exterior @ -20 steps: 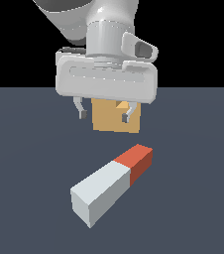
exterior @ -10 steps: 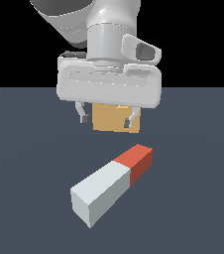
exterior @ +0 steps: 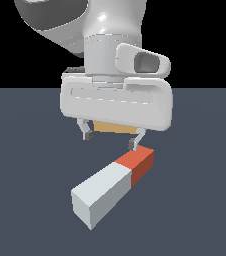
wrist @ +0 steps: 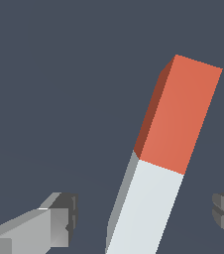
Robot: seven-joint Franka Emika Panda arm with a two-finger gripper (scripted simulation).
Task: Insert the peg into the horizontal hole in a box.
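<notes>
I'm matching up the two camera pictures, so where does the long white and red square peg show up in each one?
Exterior view: the long white bar with a red-orange end, the peg, lies on the floor below the gripper.
Wrist view: the peg runs between the open fingers.
Shared landmark: its red-orange end.

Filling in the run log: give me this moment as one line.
phase: approach | gripper: open, above peg, no contact | peg: flat on floor | box: mostly hidden behind gripper

A glossy pale grey, rounded arm [exterior: 80,22] ends in a cylindrical wrist with a boxy white camera housing [exterior: 142,61] on its side, above a wide white rounded-rectangle claw [exterior: 111,139] body carrying two thin grey fingers [exterior: 87,132] with dark tips.
</notes>
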